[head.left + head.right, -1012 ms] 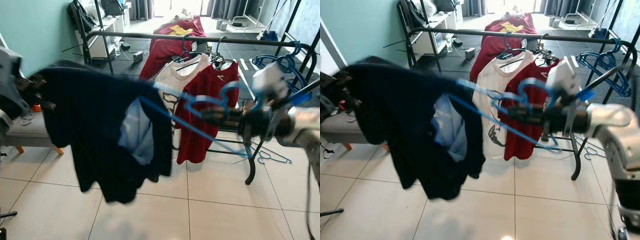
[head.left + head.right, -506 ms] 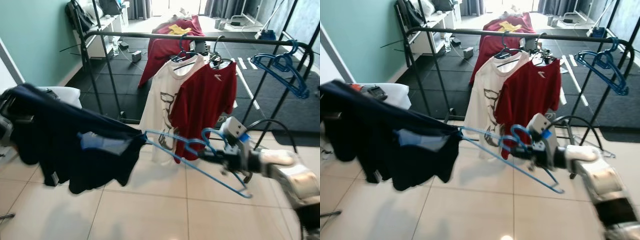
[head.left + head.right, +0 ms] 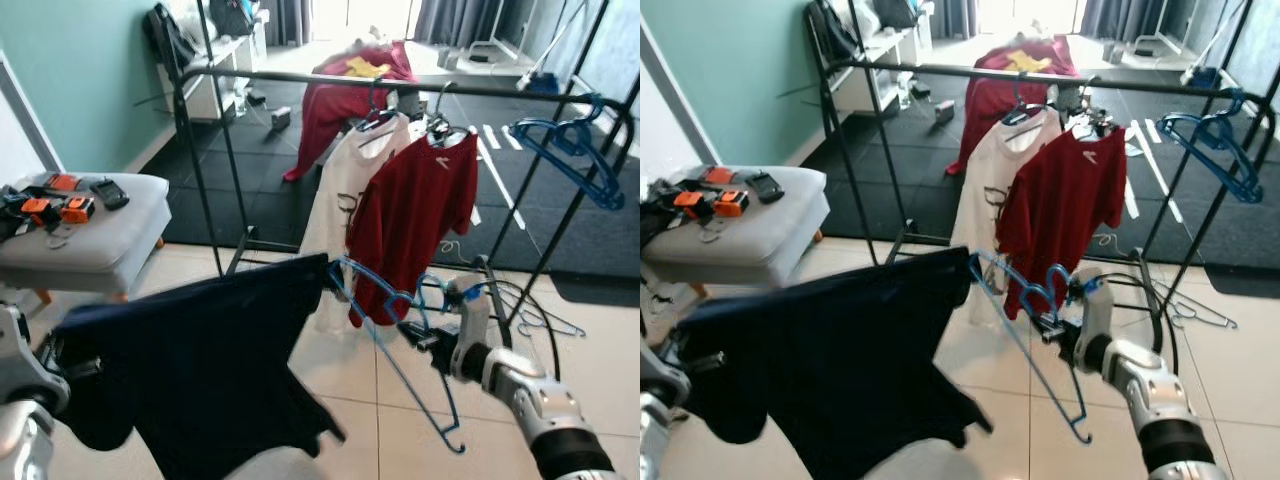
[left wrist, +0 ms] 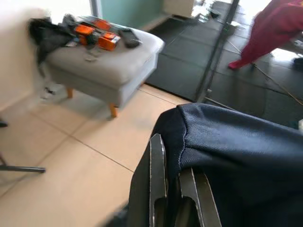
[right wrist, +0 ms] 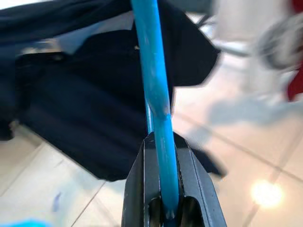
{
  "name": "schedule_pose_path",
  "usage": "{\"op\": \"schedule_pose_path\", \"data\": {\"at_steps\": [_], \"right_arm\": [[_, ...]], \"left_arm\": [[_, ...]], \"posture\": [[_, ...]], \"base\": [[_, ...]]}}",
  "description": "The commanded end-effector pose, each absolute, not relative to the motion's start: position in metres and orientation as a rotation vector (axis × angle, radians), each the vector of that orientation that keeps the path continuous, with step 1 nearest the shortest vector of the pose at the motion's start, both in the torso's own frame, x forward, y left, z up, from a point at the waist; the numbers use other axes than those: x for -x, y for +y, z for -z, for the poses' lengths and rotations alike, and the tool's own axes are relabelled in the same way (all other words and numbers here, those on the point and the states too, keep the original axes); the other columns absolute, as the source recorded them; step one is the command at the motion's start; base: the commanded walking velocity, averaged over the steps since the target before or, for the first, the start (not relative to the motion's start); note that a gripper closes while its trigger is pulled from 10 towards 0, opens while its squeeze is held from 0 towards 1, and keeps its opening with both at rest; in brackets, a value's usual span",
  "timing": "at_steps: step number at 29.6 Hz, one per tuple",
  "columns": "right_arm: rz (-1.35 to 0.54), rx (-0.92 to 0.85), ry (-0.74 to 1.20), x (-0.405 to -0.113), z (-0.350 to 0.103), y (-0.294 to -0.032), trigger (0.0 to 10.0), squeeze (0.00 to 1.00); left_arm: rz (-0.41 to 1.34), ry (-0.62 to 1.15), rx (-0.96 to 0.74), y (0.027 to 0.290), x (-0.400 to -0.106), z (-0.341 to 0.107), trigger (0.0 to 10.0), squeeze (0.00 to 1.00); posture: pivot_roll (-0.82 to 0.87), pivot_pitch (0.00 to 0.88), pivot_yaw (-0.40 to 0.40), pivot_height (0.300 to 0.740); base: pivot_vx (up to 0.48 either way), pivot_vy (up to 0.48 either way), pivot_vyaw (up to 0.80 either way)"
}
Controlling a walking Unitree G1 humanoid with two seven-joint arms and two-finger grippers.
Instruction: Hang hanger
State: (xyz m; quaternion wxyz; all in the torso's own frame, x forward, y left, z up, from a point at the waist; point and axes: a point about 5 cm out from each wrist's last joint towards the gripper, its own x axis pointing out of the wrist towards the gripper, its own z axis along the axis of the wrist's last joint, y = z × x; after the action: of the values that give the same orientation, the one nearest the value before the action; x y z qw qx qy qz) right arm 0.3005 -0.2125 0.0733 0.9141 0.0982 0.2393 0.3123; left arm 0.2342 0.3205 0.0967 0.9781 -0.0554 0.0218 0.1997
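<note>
Your right gripper (image 5: 163, 208) is clamped on the blue hanger (image 3: 385, 335), low in front of you, with its hook curling up near the wrist. One arm of the hanger is threaded into the dark shirt (image 3: 200, 370). Your left gripper (image 4: 173, 189) pinches the shirt's far edge, fingers narrow with cloth between them. The shirt sags between the two.

Risks, as judged from here:
- The shirt sits on one hanger arm only. Tilt that arm down and the cloth likely slides off.
- Pull the grippers apart and the cloth could jerk the hanger round in the right grip.
- Lift toward the rail (image 3: 330, 77) and the trailing hem may drag across the floor tiles.

Surroundings: the black rail stands ahead, well above the hanger. A white shirt (image 3: 345, 200) and a red shirt (image 3: 415, 215) already hang on it, directly between you and the middle of the bar. Empty blue hangers (image 3: 565, 145) sit on the right end. A grey stool (image 3: 95, 235) stands to your left. Free bar shows left of the white shirt.
</note>
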Motion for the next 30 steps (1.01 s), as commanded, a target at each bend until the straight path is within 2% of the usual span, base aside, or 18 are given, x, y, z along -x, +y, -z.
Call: {"op": "schedule_pose_path", "data": {"at_steps": [1, 2, 4, 7, 9, 10, 14, 16, 18, 19, 20, 21, 22, 23, 25, 26, 29, 30], "right_arm": [[-0.801, -0.250, 0.542, -0.290, -0.071, -0.208, 10.0, 0.00], [-0.801, -0.250, 0.542, -0.290, -0.071, -0.208, 10.0, 0.00], [-0.977, -0.274, 0.523, -0.282, -0.083, -0.205, 10.0, 0.00], [-1.024, -0.288, 0.505, -0.280, -0.089, -0.205, 10.0, 0.00], [-1.159, -0.282, 0.488, -0.273, -0.107, -0.209, 10.0, 0.00], [-1.159, -0.282, 0.488, -0.273, -0.107, -0.209, 10.0, 0.00], [-1.308, -0.254, 0.500, -0.265, -0.122, -0.210, 10.0, 0.00], [-1.537, -0.179, 0.525, -0.250, -0.145, -0.197, 10.0, 0.00], [-1.537, -0.179, 0.525, -0.250, -0.145, -0.197, 10.0, 0.00], [-1.638, -0.106, 0.578, -0.240, -0.148, -0.190, 10.0, 0.00], [-1.638, -0.106, 0.578, -0.240, -0.148, -0.190, 10.0, 0.00], [-1.689, 0.017, 0.652, -0.232, -0.144, -0.187, 10.0, 0.00], [-1.689, 0.017, 0.652, -0.232, -0.144, -0.187, 10.0, 0.00], [-1.651, 0.177, 0.718, -0.235, -0.136, -0.193, 10.0, 0.00], [-1.651, 0.177, 0.718, -0.235, -0.136, -0.193, 10.0, 0.00], [-1.613, 0.281, 0.757, -0.238, -0.131, -0.199, 10.0, 0.00], [-1.558, 0.257, 0.725, -0.244, -0.134, -0.201, 10.0, 0.00], [-1.565, 0.235, 0.718, -0.241, -0.135, -0.201, 10.0, 0.00]], "left_arm": [[-0.374, -0.095, 0.092, 0.314, -0.244, -0.125, 3.3, 0.00], [-0.374, -0.095, 0.092, 0.314, -0.244, -0.125, 3.3, 0.00], [-0.283, -0.185, 0.067, 0.298, -0.260, -0.151, 3.4, 0.00], [-0.248, -0.216, 0.055, 0.291, -0.264, -0.160, 3.5, 0.00], [-0.128, -0.335, 0.069, 0.267, -0.279, -0.196, 3.6, 0.00], [-0.128, -0.335, 0.069, 0.267, -0.279, -0.196, 3.6, 0.00], [0.032, -0.432, 0.106, 0.237, -0.287, -0.228, 4.3, 0.00], [0.230, -0.511, 0.152, 0.201, -0.289, -0.256, 4.8, 0.00], [0.230, -0.511, 0.152, 0.201, -0.289, -0.256, 4.8, 0.00], [0.294, -0.547, 0.175, 0.190, -0.288, -0.268, 4.9, 0.00], [0.294, -0.547, 0.175, 0.190, -0.288, -0.268, 4.9, 0.00], [0.304, -0.605, 0.226, 0.189, -0.290, -0.286, 5.0, 0.00], [0.304, -0.605, 0.226, 0.189, -0.290, -0.286, 5.0, 0.00], [0.280, -0.671, 0.304, 0.197, -0.290, -0.304, 4.9, 0.00], [0.280, -0.671, 0.304, 0.197, -0.290, -0.304, 4.9, 0.00], [0.259, -0.712, 0.359, 0.203, -0.290, -0.315, 4.7, 0.00], [0.209, -0.744, 0.434, 0.217, -0.288, -0.322, 5.0, 0.00], [0.160, -0.747, 0.484, 0.228, -0.287, -0.320, 5.6, 0.00]], "posture": [[-0.02, 0.061, -0.007, 0.740], [-0.02, 0.061, -0.007, 0.740], [-0.03, 0.058, -0.003, 0.740], [-0.03, 0.058, -0.003, 0.740], [-0.03, 0.051, -0.002, 0.740], [-0.03, 0.051, -0.002, 0.740], [-0.01, 0.047, -0.007, 0.740], [-0.01, 0.042, -0.008, 0.740], [-0.01, 0.042, -0.008, 0.740], [-0.01, 0.041, -0.008, 0.740], [-0.01, 0.041, -0.008, 0.740], [-0.02, 0.037, -0.009, 0.740], [-0.02, 0.037, -0.009, 0.740], [-0.02, 0.036, -0.009, 0.740], [-0.02, 0.036, -0.009, 0.740], [-0.02, 0.035, -0.008, 0.740], [-0.02, 0.035, -0.004, 0.740], [-0.01, 0.040, -0.004, 0.740]], "base": [[0.000, 0.000, 0.76], [0.000, 0.000, 0.76], [0.000, 0.000, 0.77], [0.000, 0.000, 0.77], [0.000, 0.000, 0.77], [0.000, 0.000, 0.77], [0.000, 0.000, 0.77], [0.000, 0.000, 0.77], [0.000, 0.000, 0.77], [0.000, 0.000, 0.77], [0.000, 0.000, 0.77], [0.000, 0.000, 0.80], [0.000, 0.000, 0.80], [0.000, 0.000, 0.79], [0.000, 0.000, 0.79], [0.000, 0.000, 0.79], [0.000, 0.000, 0.78], [0.000, 0.000, 0.77]]}}
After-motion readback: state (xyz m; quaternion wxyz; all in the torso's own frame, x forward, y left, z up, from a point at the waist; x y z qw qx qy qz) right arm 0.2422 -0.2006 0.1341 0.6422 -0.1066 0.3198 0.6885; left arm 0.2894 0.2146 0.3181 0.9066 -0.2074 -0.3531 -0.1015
